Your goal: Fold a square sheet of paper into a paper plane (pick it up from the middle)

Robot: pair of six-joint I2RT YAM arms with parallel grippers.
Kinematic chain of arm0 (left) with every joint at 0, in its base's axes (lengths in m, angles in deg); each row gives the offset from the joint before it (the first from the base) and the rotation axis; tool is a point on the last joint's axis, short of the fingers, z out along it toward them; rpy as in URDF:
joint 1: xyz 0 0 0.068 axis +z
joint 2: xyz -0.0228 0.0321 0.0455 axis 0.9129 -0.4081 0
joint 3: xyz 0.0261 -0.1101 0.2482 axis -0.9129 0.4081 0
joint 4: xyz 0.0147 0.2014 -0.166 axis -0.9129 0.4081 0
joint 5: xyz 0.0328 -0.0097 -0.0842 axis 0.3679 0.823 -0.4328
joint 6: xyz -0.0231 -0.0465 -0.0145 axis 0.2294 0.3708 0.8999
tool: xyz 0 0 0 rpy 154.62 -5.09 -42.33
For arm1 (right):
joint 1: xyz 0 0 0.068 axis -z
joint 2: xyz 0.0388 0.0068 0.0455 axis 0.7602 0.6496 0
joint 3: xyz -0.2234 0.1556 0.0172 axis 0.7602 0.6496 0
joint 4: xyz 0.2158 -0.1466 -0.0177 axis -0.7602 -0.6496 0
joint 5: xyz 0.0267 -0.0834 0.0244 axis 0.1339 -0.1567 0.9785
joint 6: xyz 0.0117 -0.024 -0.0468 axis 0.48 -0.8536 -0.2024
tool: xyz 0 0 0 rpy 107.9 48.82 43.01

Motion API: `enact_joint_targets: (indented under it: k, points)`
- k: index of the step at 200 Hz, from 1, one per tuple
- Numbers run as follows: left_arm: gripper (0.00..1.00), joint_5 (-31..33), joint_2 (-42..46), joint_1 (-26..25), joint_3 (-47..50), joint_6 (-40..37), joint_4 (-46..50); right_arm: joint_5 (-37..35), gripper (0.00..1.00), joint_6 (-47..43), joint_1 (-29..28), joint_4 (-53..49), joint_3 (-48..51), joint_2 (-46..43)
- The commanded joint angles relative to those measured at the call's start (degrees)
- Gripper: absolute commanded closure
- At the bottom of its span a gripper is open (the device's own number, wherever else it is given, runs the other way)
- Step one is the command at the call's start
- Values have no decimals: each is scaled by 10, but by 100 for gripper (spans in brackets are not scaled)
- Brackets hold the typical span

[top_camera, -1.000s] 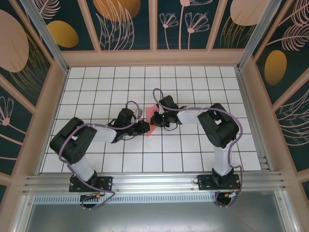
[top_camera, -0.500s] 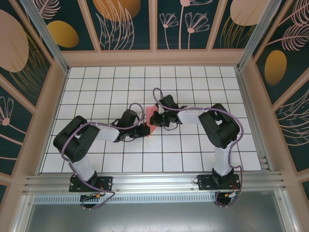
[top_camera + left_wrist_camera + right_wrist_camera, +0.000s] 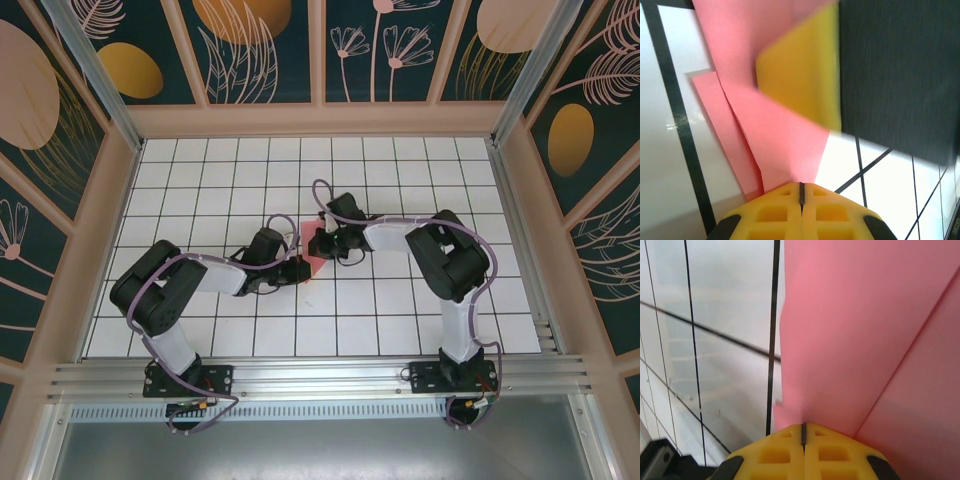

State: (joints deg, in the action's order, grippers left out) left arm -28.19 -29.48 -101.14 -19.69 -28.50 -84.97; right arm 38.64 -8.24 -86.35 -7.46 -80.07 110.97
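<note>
Two grippers: left gripper [image 3: 297,267] and right gripper [image 3: 318,244], both pinched tight on the square sheet of paper [image 3: 312,264].
Place: middle of the desk [image 3: 200,180], left gripper on the paper's near-left side, right gripper on its far-right side.
Paper: thin, smooth, salmon-pink, creased into overlapping layers.
Fingertips [image 3: 775,212]: yellow, moulded square pockets.
Desk: glossy white, black grid.

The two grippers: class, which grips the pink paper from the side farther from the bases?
The right gripper: it clamps the pink paper at its far edge, while the left gripper pinches the nearer left side.
</note>
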Motion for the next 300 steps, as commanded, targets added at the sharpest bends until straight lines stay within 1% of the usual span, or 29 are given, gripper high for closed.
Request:
enact_joint_targets:
  k: [1, 22, 37, 39, 43, 59, 85, 92, 100, 109, 118, 137, 150, 169, 194, 216, 229, 250, 275, 291, 300]
  points:
    - [100, 33, -18, 1, 31, -7, 75, -29, 93, -19, 29, -16, -35, 21]
    - [100, 31, -18, 1, 34, -8, 73, -37, 93, -21, 51, -21, -58, 37]
    - [100, 30, -18, 1, 35, -9, 70, -46, 93, -24, 52, -31, -80, 54]
    - [100, 30, -18, 1, 35, -9, 70, -47, 93, -24, 65, -33, -83, 57]
    - [100, 30, -17, 1, 35, -8, 69, -48, 93, -24, 71, -34, -88, 61]
    - [100, 30, -12, 1, 34, -9, 69, -57, 93, -29, 80, -46, -109, 74]
    - [100, 33, 8, 2, 23, -9, 72, -76, 91, -43, 82, -64, -122, 53]
    - [96, 36, 10, 2, 17, -8, 74, -79, 90, -44, 82, -63, -117, 41]
    - [92, 39, 38, 1, 11, -4, 72, -88, 87, -45, 80, -63, -107, 19]
    - [87, 44, 54, 2, 3, 1, 69, -97, 82, -42, 78, -58, -87, -6]
    - [78, 55, 71, 2, -2, 8, 64, -104, 77, -37, 76, -47, -64, -34]
    - [64, 80, 107, 5, 0, 29, 43, -125, 63, -18, 65, -25, -3, -91]
    - [53, 93, 128, 10, 10, 42, 24, -144, 56, -7, 58, -8, 37, -124]
    - [41, 115, 155, 21, 27, 47, 22, -169, 43, 12, 27, 11, 83, -161]
    - [21, 145, 195, 38, 59, 42, 23, -183, 35, 38, 2, 41, 122, -184]
    - [7, 175, 228, 46, 81, 35, 30, -172, 33, 63, -8, 56, 126, -172]
    - [2, 183, 247, 49, 94, 32, 27, -154, 33, 74, -8, 70, 126, -158]
    - [1, 186, 259, 55, 108, 34, 17, -133, 34, 85, -9, 84, 122, -137]
    - [1, 172, 240, 58, 106, 51, 6, -110, 39, 91, -11, 96, 115, -115]
    - [2, 151, 219, 61, 103, 62, -8, -99, 44, 92, -10, 101, 106, -100]
    - [2, 140, 208, 62, 103, 69, -21, -91, 48, 91, -10, 107, 103, -93]
